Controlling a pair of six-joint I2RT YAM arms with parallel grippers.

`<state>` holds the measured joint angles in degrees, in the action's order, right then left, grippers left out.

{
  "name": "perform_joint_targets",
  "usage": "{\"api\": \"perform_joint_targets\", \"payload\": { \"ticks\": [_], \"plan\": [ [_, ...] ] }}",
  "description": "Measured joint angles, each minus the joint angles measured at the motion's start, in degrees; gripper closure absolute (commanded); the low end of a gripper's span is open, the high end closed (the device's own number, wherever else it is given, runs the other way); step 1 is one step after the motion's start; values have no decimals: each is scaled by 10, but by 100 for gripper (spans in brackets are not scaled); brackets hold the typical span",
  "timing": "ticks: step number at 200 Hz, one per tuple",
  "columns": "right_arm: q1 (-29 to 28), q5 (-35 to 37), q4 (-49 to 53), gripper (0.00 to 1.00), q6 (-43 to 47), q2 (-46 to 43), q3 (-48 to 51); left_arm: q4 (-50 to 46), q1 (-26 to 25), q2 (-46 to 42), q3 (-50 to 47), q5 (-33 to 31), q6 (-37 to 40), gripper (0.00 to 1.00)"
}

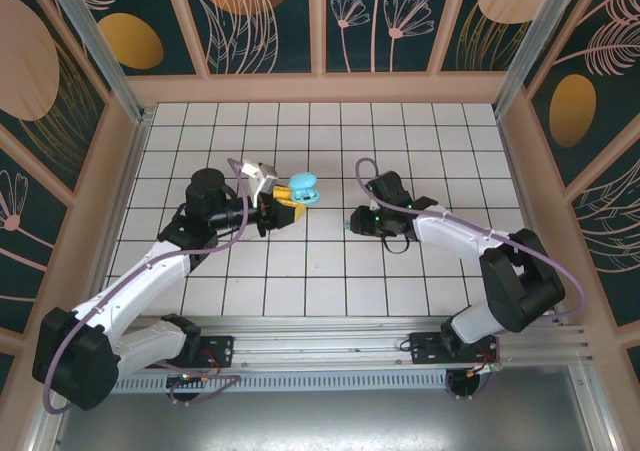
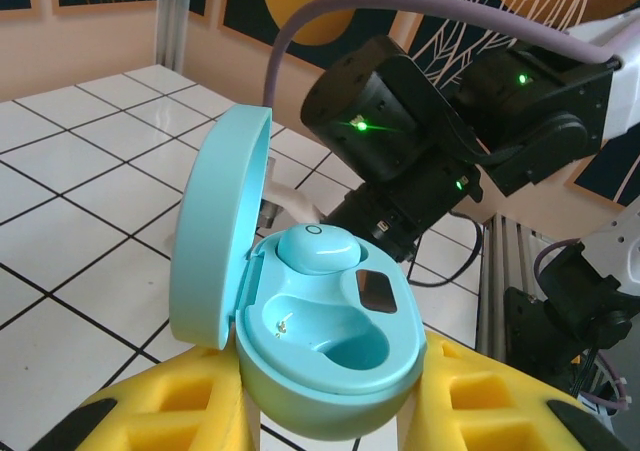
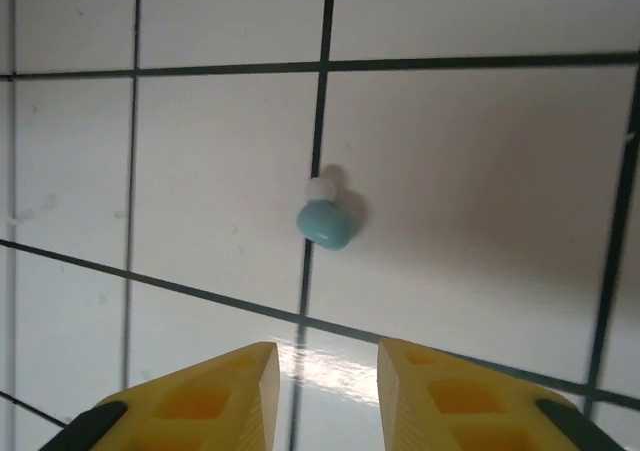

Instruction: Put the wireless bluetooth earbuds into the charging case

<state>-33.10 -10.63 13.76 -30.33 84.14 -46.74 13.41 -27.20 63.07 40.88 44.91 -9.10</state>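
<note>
My left gripper [image 2: 330, 416] is shut on the light-blue charging case [image 2: 320, 386], its yellow fingers [image 2: 170, 411] pressing on both sides. The lid [image 2: 215, 231] stands open to the left. One earbud [image 2: 315, 248] sits in the far socket, and the near socket [image 2: 345, 336] is empty. In the top view the case [image 1: 300, 188] is held above the tiles left of centre. A second earbud [image 3: 326, 221], light blue with a white tip, lies on a tile line ahead of my right gripper [image 3: 328, 371]. That gripper is open, with nothing between its fingers [image 3: 220, 391].
The right arm's black wrist [image 2: 400, 141] hangs close behind the open case. The white tiled floor [image 1: 320, 271] is walled by wooden panels [image 1: 320, 86] on three sides. The arm bases and rail [image 1: 320, 346] run along the near edge.
</note>
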Motion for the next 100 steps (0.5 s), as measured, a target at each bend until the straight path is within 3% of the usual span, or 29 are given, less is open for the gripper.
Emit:
{"api": "perform_joint_targets", "payload": {
  "ticks": [42, 100],
  "plan": [
    [-26, -19, -93, 93, -127, -19, 59, 0, 0, 0, 0, 0, 0, 80],
    [-27, -10, -169, 97, -169, 18, 75, 0, 0, 0, 0, 0, 0, 80]
  ]
}}
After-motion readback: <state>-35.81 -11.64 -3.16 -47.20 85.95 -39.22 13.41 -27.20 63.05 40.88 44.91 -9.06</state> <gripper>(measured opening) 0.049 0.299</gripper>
